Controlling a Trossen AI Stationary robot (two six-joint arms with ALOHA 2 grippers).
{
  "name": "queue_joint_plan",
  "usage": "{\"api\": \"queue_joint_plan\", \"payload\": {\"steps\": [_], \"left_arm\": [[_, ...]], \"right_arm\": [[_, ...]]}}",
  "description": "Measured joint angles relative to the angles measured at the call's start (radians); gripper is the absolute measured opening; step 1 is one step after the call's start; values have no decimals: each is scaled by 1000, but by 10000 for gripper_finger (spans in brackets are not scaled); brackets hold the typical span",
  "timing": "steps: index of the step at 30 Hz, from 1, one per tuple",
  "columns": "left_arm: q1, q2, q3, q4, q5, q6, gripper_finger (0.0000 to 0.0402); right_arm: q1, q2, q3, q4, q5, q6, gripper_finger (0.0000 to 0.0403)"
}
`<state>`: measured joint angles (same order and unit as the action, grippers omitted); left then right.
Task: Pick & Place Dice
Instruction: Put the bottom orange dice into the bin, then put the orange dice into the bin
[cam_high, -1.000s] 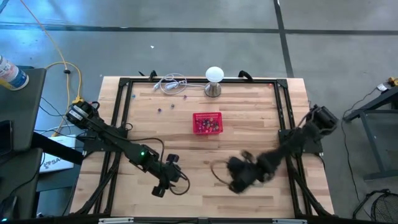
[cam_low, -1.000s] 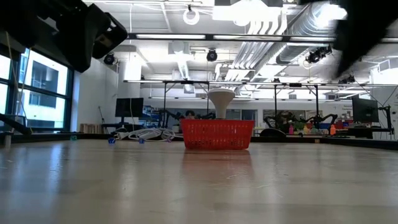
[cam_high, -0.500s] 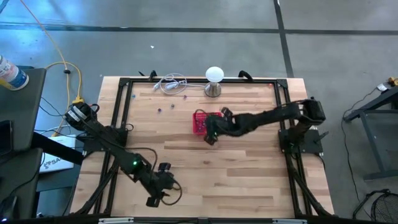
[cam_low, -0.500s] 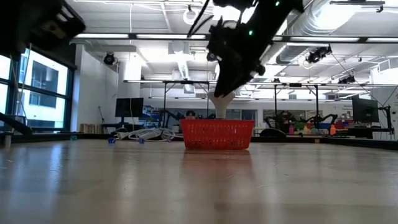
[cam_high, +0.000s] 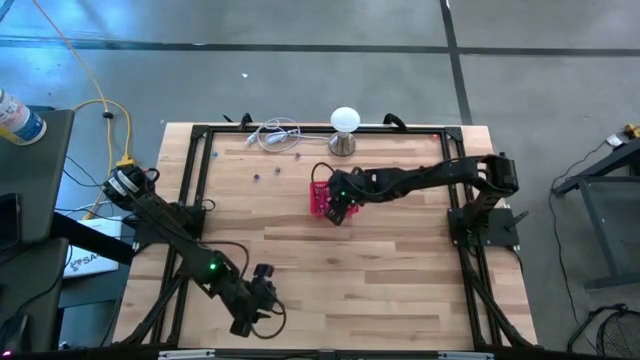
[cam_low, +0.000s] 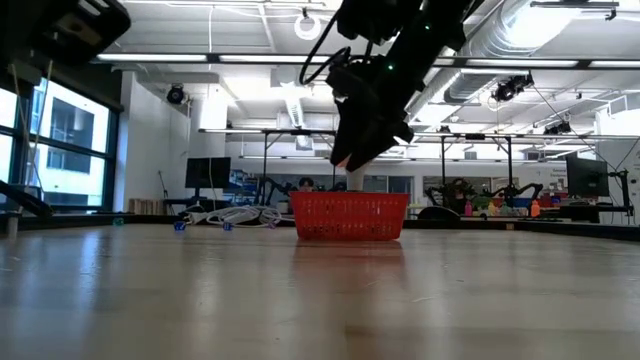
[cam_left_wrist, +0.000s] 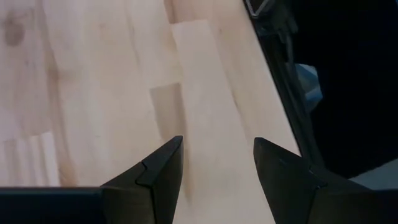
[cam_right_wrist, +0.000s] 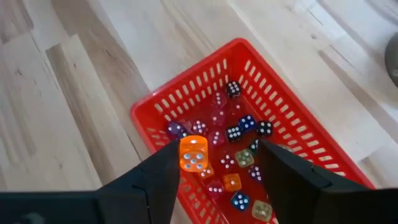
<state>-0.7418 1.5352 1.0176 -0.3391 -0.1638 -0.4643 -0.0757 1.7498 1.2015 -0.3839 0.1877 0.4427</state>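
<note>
A red mesh basket (cam_right_wrist: 186, 93) stands on the wooden table beyond its middle and holds several small dice (cam_right_wrist: 239, 134) in mixed colours. My right gripper (cam_right_wrist: 217, 162) hangs open above the basket's near end (cam_high: 338, 210), well above its rim in the low view (cam_low: 350, 160). An orange die (cam_right_wrist: 194, 152) shows between its fingers, close against one finger (cam_right_wrist: 165, 171) and apart from the other. My left gripper (cam_left_wrist: 217, 162) stands open over bare wood near the table's near left corner (cam_high: 245, 322). My right gripper points down over the basket with the orange die (cam_right_wrist: 194, 152) beside the inner face of one finger. I cannot tell whether the die touches that finger or is in the air. The other finger (cam_right_wrist: 280, 171) stands clear of it.
A white ball-shaped lamp (cam_high: 344, 128) on a metal base stands at the far edge behind the basket, with a white cable (cam_high: 272, 135) to its left. Loose dice (cam_high: 256, 178) lie on the far left of the table. A black frame (cam_high: 200, 170) runs around the tabletop.
My right gripper has swung from the table's near right part toward the far edge and now hangs over the basket. My left gripper has drawn back toward the near edge and a little to the left.
</note>
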Motion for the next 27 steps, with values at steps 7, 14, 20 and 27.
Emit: {"api": "queue_joint_plan", "payload": {"steps": [7, 14, 20, 27], "left_arm": [[29, 0, 0, -42, 0, 0, 189], [27, 0, -7, -44, 1, -7, 189], [27, 0, -7, -56, 1, -10, 189], [70, 0, -8, -76, 1, 46, 189]], "right_arm": [[-2, 27, 0, 20, -58, -28, 203], [2, 93, -4, 55, -73, -49, 204], [2, 110, 0, 132, -75, -176, 202], [32, -30, 0, 101, 133, -351, 174]]}}
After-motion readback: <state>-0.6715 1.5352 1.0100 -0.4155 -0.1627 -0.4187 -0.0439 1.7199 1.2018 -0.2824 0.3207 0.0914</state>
